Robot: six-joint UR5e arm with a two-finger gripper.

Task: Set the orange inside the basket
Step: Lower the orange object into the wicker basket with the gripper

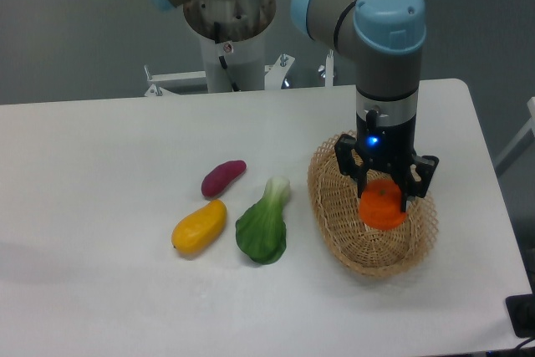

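partly hidden by the pincer (385, 196) clamping it, the orange (384, 206) hangs above the basket (334, 223).

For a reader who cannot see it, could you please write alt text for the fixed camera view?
A robot arm's gripper holds an orange between its fingers, above an oval wicker basket on a white table. To the left of the basket lie a leafy green vegetable, a yellow-orange mango-like fruit and a small purple vegetable.
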